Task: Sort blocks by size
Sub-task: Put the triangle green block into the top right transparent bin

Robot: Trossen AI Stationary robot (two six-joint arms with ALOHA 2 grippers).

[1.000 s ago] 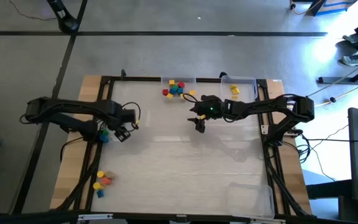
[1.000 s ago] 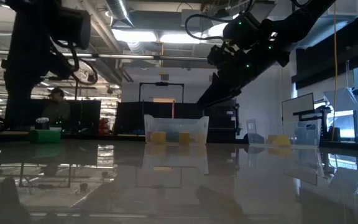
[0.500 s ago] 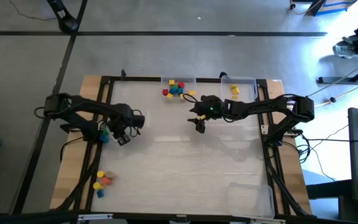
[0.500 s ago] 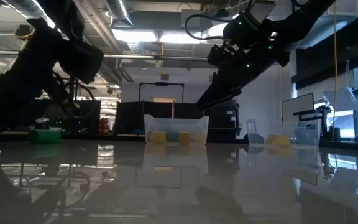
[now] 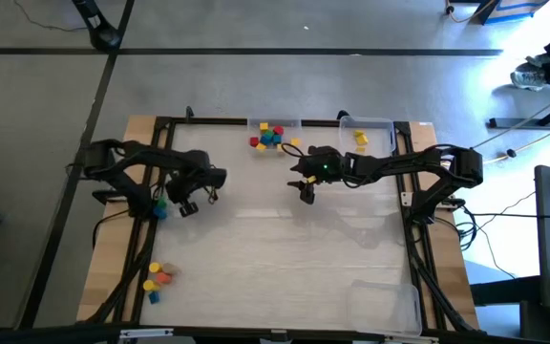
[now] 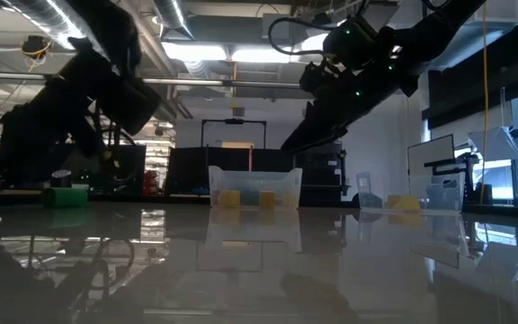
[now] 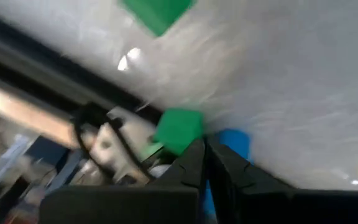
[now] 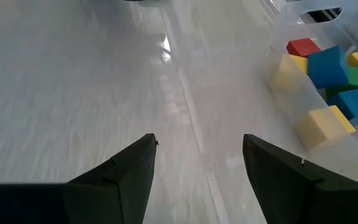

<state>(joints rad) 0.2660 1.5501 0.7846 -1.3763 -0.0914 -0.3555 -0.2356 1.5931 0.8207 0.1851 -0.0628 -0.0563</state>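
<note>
A green block [image 7: 179,129] and a blue block [image 7: 235,143] lie at the table's left edge [image 5: 160,204], on its top. My left gripper [image 7: 205,149] is shut and slants down right in front of them, with nothing between its fingers. Another green block [image 7: 157,12] lies farther off. A few yellow, orange and blue blocks [image 5: 156,277] sit near the front left corner. More blocks [image 8: 328,68] fill a clear tray [image 5: 273,135] at the far edge. My right gripper [image 8: 197,162] hangs open over the table's middle [image 5: 306,191], short of that tray. My left gripper's shut fingertips [image 7: 194,155] are just to the right of the green block and the blue block, slanting down from the table's right. Whether they touch either block, I cannot tell.
A second clear tray [image 5: 367,134] at the far edge holds a yellow block. A third clear tray [image 5: 386,304] stands at the front right corner. A black frame [image 5: 151,153] runs along the table's edges. Bare tabletop [image 5: 275,248] lies between the arms.
My left arm has swung out toward the table's right, and its gripper has sunk and tipped more steeply down beside the green and blue blocks at the left edge. Its fingers have shut. The blocks lie where they were.
</note>
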